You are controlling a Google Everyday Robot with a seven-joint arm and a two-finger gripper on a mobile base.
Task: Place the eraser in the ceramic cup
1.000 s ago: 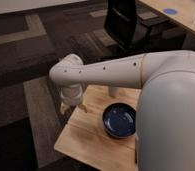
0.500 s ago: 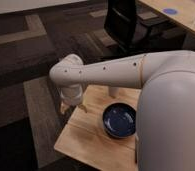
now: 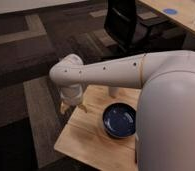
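My gripper [image 3: 73, 104] hangs at the end of the white arm, high above the far left corner of the small wooden table [image 3: 86, 142]. The wrist blocks the view of what lies under it. The eraser is hidden from view. Only the lower part of the off-white ceramic cup [image 3: 113, 92] shows beneath the forearm, standing at the table's far edge to the right of the gripper. A dark blue bowl [image 3: 120, 120] sits on the table nearer the camera, right of the gripper and in front of the cup.
The robot's white body [image 3: 173, 120] fills the right side and covers the table's right end. A black office chair [image 3: 126, 22] stands behind, and a long desk [image 3: 183, 15] with a blue disc runs along the top right. Dark patterned carpet surrounds the table.
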